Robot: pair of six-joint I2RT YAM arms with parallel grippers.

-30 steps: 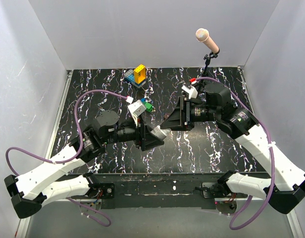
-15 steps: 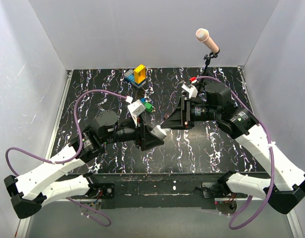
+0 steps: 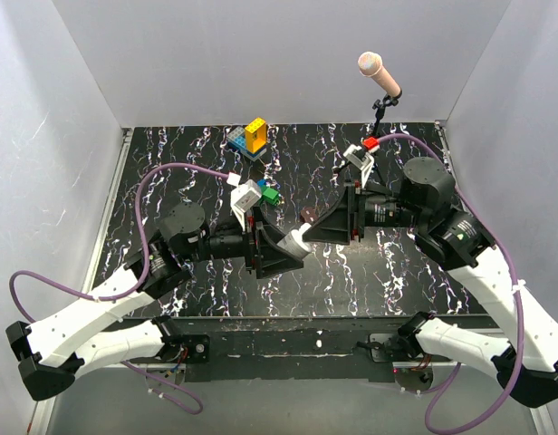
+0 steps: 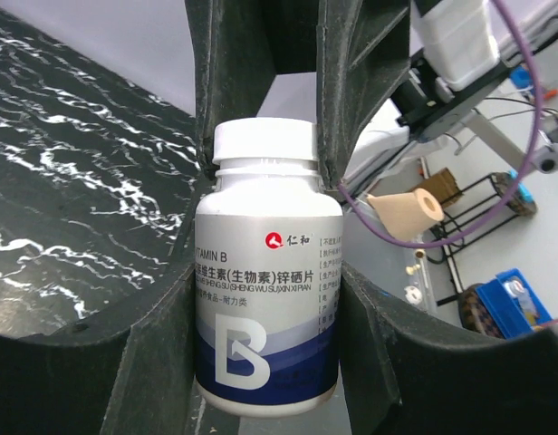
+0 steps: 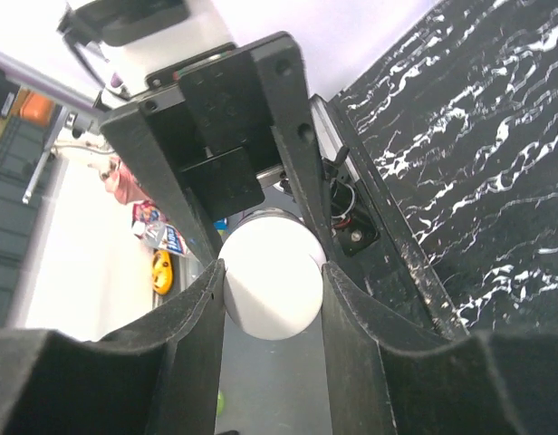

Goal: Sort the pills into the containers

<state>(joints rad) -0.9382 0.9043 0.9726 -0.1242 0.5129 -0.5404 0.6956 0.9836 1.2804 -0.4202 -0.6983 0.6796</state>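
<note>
A white pill bottle [image 4: 268, 299] with a blue "B" label and a white cap [image 4: 264, 145] is held above the table. My left gripper [image 4: 268, 272] is shut on its body. My right gripper [image 5: 272, 272] is shut on the round white cap [image 5: 270, 281], coming from the opposite side. In the top view the bottle [image 3: 297, 241] sits between the left gripper [image 3: 291, 250] and the right gripper [image 3: 308, 236] over the table's middle. A small brown thing [image 3: 308, 215] lies just behind them, perhaps the containers; it is too small to tell. No pills are in view.
Yellow and blue toy blocks [image 3: 253, 136] stand at the back of the black marbled table [image 3: 406, 272]. Green and blue blocks [image 3: 270, 192] lie beside the left wrist. A microphone [image 3: 379, 72] on a stand rises at the back right. White walls enclose three sides.
My right gripper has narrowed onto the cap, and the right arm has drawn back to the right and stretched out. The left arm rose slightly, still holding the bottle.
</note>
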